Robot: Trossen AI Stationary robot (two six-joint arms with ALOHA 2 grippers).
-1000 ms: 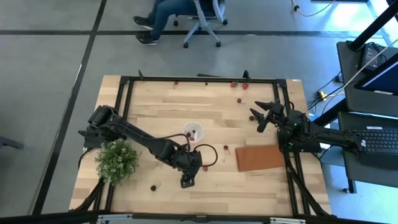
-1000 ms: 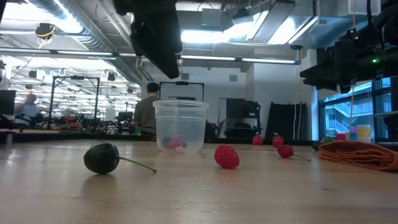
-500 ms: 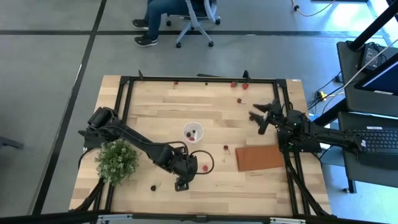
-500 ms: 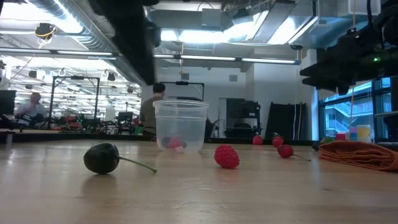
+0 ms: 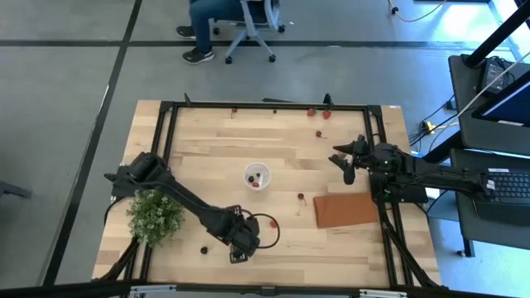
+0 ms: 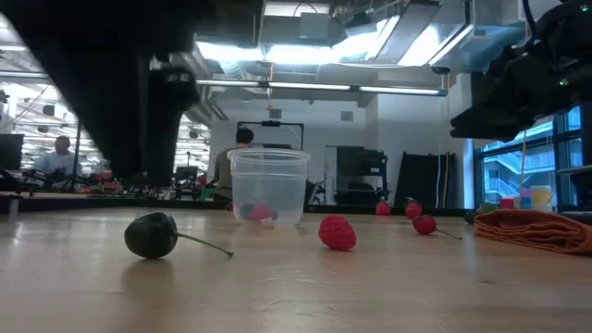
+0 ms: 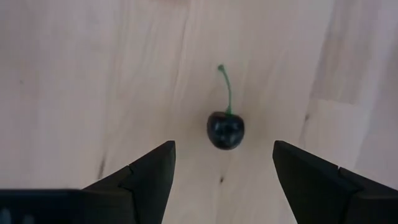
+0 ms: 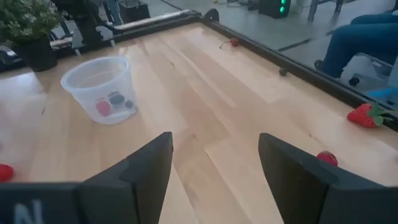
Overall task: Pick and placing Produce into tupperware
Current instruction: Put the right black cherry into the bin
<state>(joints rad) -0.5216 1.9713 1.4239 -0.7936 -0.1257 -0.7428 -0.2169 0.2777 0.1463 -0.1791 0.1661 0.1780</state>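
Lining up your left gripper [image 7: 224, 163], fingers spread, over the dark cherry [image 7: 225, 129] near the table's [image 5: 331, 248] front edge; lower, then pinch. Right gripper [image 8: 214, 163] waits spread.

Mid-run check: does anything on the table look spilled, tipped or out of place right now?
Nothing stands out. The cup stands upright with a few pieces inside. Loose fruit lies scattered: a dark cherry near the open left hand, a raspberry beside the cup, more along the far edge. The orange cloth lies flat.
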